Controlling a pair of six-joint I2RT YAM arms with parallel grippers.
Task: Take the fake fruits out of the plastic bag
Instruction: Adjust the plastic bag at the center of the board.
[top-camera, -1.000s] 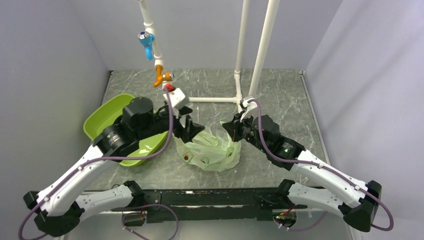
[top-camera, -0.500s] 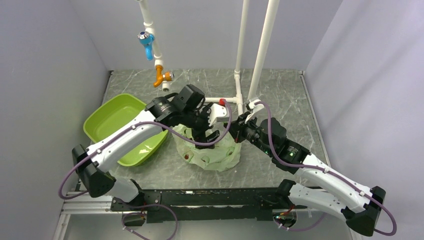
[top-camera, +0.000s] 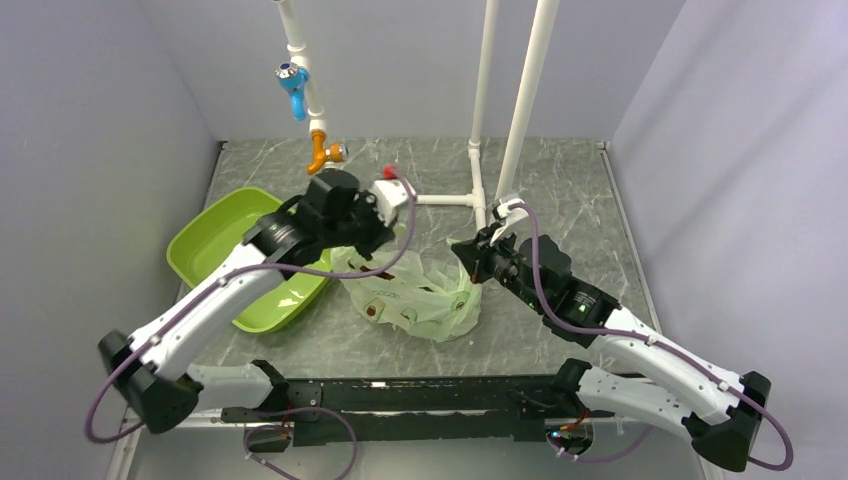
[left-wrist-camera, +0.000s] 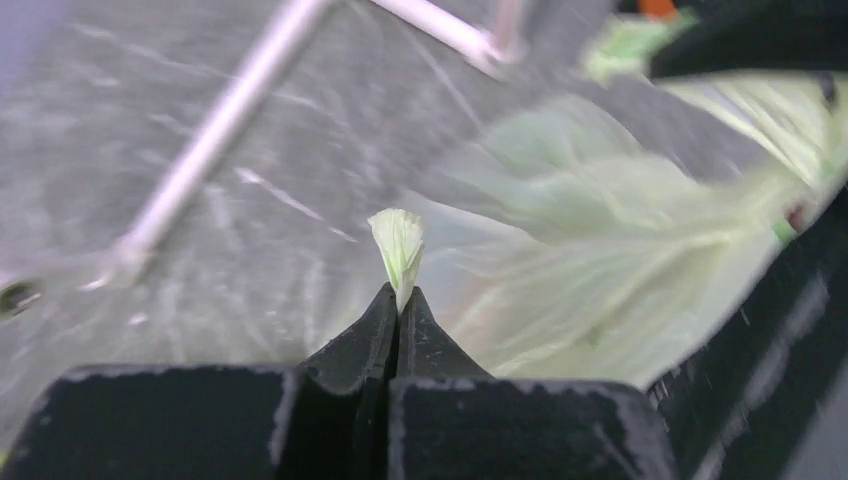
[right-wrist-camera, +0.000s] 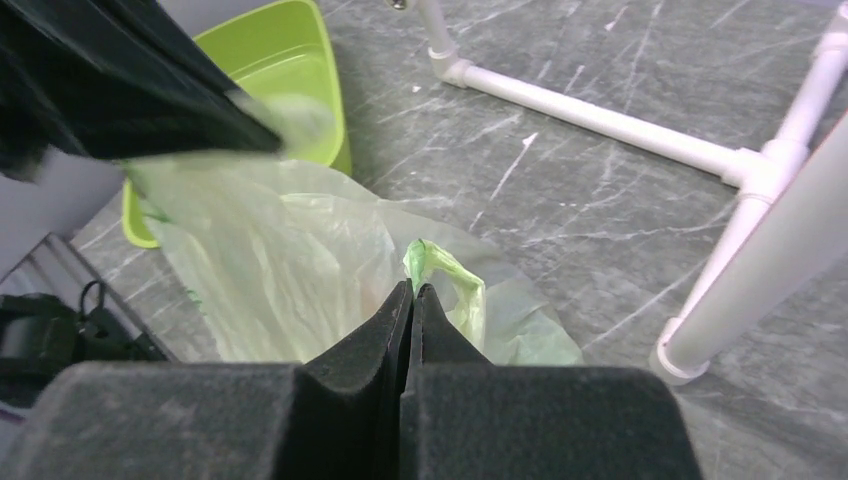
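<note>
While both arms hold the plastic bag (top-camera: 425, 300) by opposite edges, it hangs slack over the grey marbled tabletop (top-camera: 560, 190) between them, just beside the lime-green tray (top-camera: 225, 225). The left gripper (left-wrist-camera: 397, 300) has its fingers pressed together on a small tuft of pale-green film at the bag's tray-side edge. The right gripper (right-wrist-camera: 412, 295) is likewise clamped on a twisted loop of film, possibly a tie handle, at the opposite edge. Several dark reddish spots show on the film, but they look like its print; the fake fruits I cannot make out.

I judge the step in hand to be opening the bag's mouth, with the emptying itself not yet done. To do it well, I would draw the two pinches apart slowly and evenly, since each grip holds only a thin fold that could slip or tear under a jerk. I would raise both edges together just enough to see where the opening faces. Then I would tilt the bag so that the fruits roll toward the opening rather than into a closed corner. The left wrist view is blurred, so I would judge tension from the overhead view. The white pipe frame (top-camera: 520, 100) stands near the right gripper, so I would pull sideways, not backward.
</note>
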